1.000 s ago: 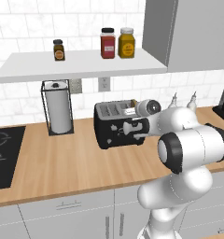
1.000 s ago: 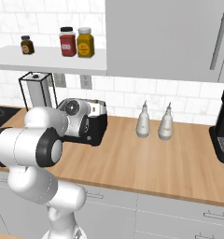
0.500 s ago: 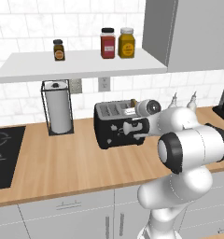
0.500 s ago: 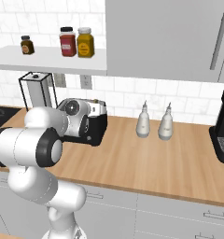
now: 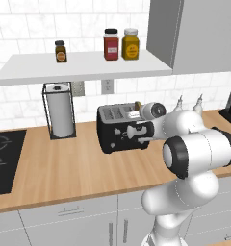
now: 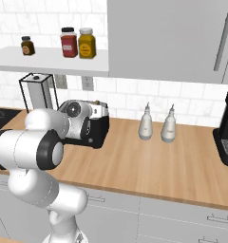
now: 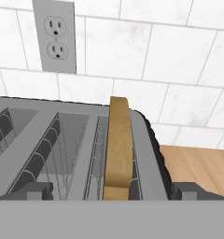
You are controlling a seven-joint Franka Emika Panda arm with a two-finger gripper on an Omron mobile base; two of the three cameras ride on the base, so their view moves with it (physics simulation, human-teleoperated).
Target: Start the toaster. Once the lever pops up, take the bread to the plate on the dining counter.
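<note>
on the wall counter (image 5: 64,163), the white arm (image 5: 194,153) reaches over the black toaster (image 5: 118,129), its gripper (image 7: 111,193) poised with jaws spread wide and empty either side of the bread (image 7: 117,144). the slice stands upright in the rightmost slot, its top proud of the rim. the task appears to be at the stage of lifting the toast; the next move likely calls for lowering and closing squarely on the crust. a paper towel holder (image 5: 59,110) stands left of the toaster, two white shakers (image 6: 156,124) and a coffee machine (image 6: 227,130) to the right, jars (image 5: 120,44) on the shelf above; the slot walls crowd the slice.
</note>
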